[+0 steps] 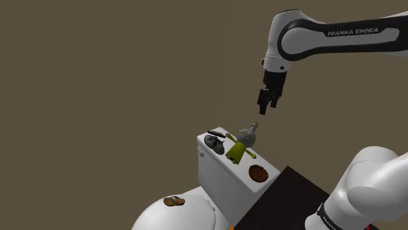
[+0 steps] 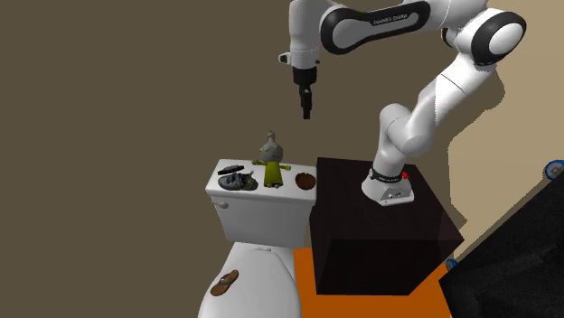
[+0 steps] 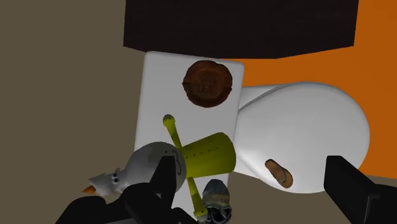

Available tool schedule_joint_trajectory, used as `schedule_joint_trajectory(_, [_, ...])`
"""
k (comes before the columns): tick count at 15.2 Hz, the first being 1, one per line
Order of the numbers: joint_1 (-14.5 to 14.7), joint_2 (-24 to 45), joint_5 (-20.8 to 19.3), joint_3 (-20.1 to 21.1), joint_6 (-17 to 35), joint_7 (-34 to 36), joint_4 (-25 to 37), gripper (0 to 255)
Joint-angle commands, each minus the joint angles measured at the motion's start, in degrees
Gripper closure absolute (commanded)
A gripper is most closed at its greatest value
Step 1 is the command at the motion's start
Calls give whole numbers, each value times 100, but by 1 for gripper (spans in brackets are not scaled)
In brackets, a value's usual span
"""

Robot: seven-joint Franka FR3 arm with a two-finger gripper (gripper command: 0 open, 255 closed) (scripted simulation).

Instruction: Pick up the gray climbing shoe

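The gray climbing shoe [image 1: 214, 141] [image 2: 239, 182] lies on the lid of a white toilet tank [image 1: 222, 175] [image 2: 262, 213], at the end far from the stand. My gripper [image 1: 268, 101] [image 2: 306, 108] hangs well above the tank, open, with nothing between its fingers. In the wrist view the gripper [image 3: 254, 191] has its fingers wide apart, and the shoe [image 3: 216, 198] shows below, partly cut off, close to one finger [image 3: 159, 184].
On the tank beside the shoe stand a goose doll in a yellow-green dress [image 1: 243, 141] [image 2: 270, 161] [image 3: 184, 159], a brown bowl [image 1: 258, 173] [image 2: 305, 180] [image 3: 207, 83] and a flat black item [image 1: 218, 132] [image 2: 234, 169]. A brown sandal [image 1: 173, 201] [image 2: 224, 283] [image 3: 280, 173] lies on the toilet lid. The dark stand [image 2: 380, 226] adjoins the tank.
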Motion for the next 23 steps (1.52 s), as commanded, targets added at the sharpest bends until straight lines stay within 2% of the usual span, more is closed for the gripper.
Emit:
schedule_joint_trajectory(1, [26, 381, 14, -84, 314, -159, 20, 0])
schedule_joint_trajectory(12, [125, 2670, 314, -437, 1679, -1139, 601, 0])
schedule_joint_trajectory(23, [32, 5180, 861, -385, 2314, -2075, 2078, 0])
